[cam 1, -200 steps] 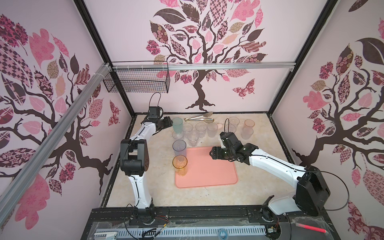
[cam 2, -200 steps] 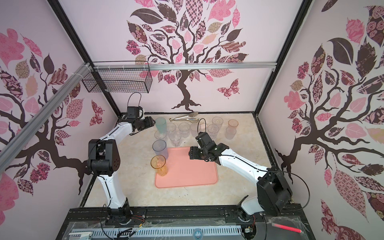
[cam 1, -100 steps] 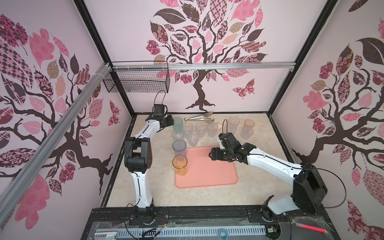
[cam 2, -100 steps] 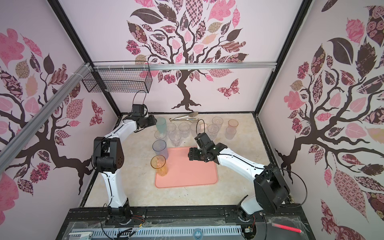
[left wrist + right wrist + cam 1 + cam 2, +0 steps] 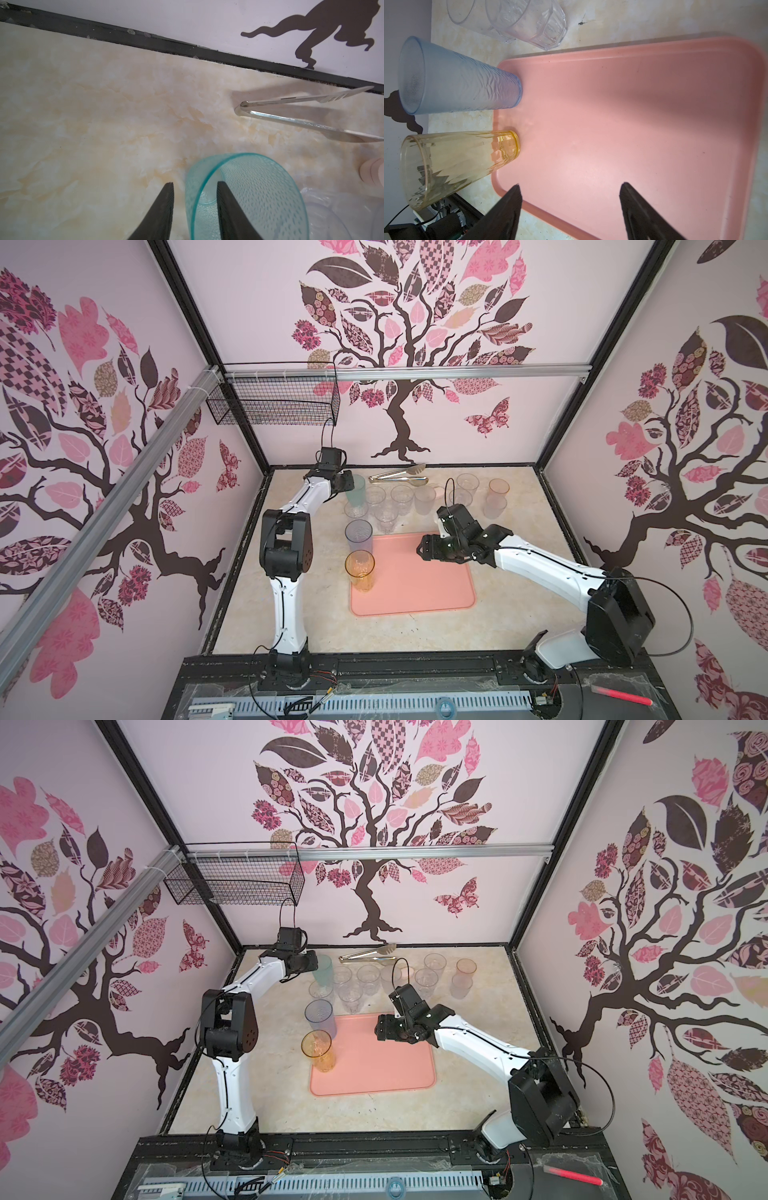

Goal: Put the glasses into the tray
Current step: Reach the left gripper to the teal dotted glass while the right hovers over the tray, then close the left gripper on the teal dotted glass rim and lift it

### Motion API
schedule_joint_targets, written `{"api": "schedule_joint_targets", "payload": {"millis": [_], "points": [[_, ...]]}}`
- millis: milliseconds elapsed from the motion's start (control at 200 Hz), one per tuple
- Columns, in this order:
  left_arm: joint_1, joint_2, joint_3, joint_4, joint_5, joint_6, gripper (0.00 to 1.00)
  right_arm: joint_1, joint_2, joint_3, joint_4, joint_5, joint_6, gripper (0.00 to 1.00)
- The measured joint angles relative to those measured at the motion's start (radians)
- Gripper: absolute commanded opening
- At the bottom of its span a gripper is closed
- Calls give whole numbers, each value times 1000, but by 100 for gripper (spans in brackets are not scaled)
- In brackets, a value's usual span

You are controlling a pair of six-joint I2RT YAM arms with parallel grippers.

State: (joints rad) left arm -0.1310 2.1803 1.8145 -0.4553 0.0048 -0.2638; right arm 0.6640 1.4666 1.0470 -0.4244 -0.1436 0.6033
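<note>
Beyond the salmon-pink tray's (image 5: 415,589) far left corner, the left gripper (image 5: 347,485) reaches the teal tumbler (image 5: 356,492), which stands upright on the table outside the tray. In the left wrist view the left gripper (image 5: 195,182) straddles the teal tumbler's (image 5: 249,197) rim, with one finger inside and one outside. The jaws are parted and not clamped, and a gap shows between the outer finger and the wall.

The blue tumbler (image 5: 358,534) stands in the tray's far left corner. The amber tumbler (image 5: 360,570) stands next to it along the tray's left edge, also inside.

A cluster of clear faceted tumblers (image 5: 386,504) stands on the table just beyond the tray's far edge. The metal tongs (image 5: 399,475) lie farther beyond them, by the back wall.

The right gripper (image 5: 422,551) hangs over the tray's far right part. The right wrist view shows its jaws spread wide and empty above the bare tray floor (image 5: 633,124).

Two pale pink tumblers (image 5: 496,497) stand well beyond the tray's far right corner, outside it.
</note>
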Motion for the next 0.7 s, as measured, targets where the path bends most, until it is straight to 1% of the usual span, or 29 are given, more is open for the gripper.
{"api": "schedule_joint_targets", "payload": {"millis": [85, 195, 450, 700], "points": [[-4, 19, 18, -3, -1, 2, 28, 0, 0, 0, -1, -3, 0, 78], [-10, 23, 26, -9, -8, 2, 19, 0, 0, 0, -2, -6, 0, 78], [-12, 23, 35, -18, -46, 26, 6, 0, 0, 0, -6, -13, -1, 79], [-12, 0, 34, -23, -57, 30, 0, 0, 0, 0, -7, -16, -1, 79]]}}
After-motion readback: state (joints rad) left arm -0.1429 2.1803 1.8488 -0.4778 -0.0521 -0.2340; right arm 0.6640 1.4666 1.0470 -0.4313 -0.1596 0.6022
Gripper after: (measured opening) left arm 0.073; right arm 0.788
